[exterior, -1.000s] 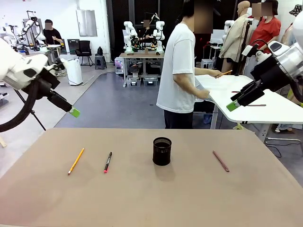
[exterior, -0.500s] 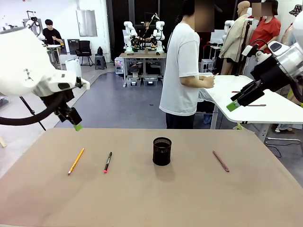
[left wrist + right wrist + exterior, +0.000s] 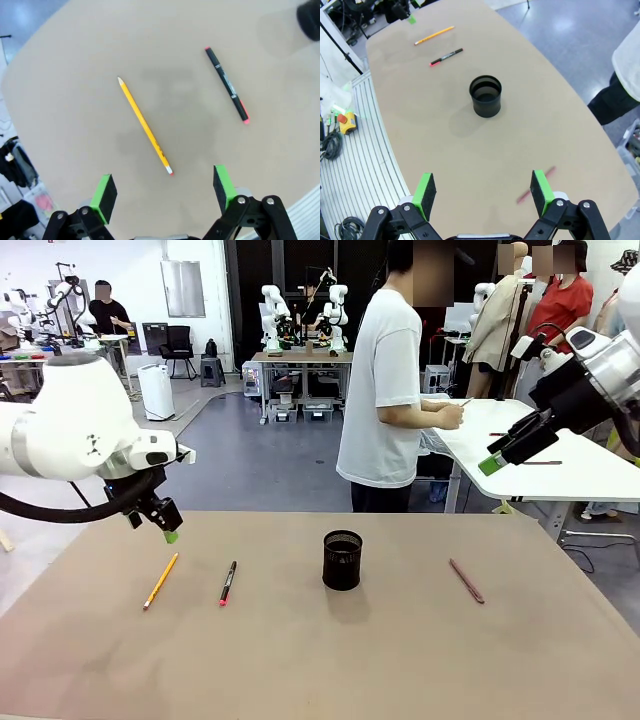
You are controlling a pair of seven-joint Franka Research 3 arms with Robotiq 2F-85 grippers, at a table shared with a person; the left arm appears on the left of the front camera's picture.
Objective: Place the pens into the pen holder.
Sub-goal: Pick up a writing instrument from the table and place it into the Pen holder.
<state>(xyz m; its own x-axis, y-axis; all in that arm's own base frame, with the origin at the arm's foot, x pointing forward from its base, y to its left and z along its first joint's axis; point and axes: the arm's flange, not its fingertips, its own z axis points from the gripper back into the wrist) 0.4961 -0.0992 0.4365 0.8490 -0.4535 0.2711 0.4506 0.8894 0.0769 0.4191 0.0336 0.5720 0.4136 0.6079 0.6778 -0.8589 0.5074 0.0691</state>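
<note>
The left gripper (image 3: pixel 168 533) hangs well above the left side of the table (image 3: pixel 300 660), not yet close to the yellow pencil (image 3: pixel 160 581). Its fingers are wide open and hold nothing. The right gripper (image 3: pixel 492 464) is high up on the right, also wide open and empty.

All three pens lie flat on the table. The black pen with red ends (image 3: pixel 228 583) is just right of the pencil. The maroon pen (image 3: pixel 466 581) is on the other side of the pen holder (image 3: pixel 342 560), which stands upright in the middle and looks empty.

The job now seems to be picking up the pencil. To do it well, the gripper should turn a bit so its pads sit across the slanted pencil, not along it. It should go down near the pencil's middle and very low, because the pencil is thin, then close gently.

From the front, the left gripper's pads blend together. The maroon pen is blurry in the right wrist view. The pen holder is cut off in a corner of the left wrist view.
</note>
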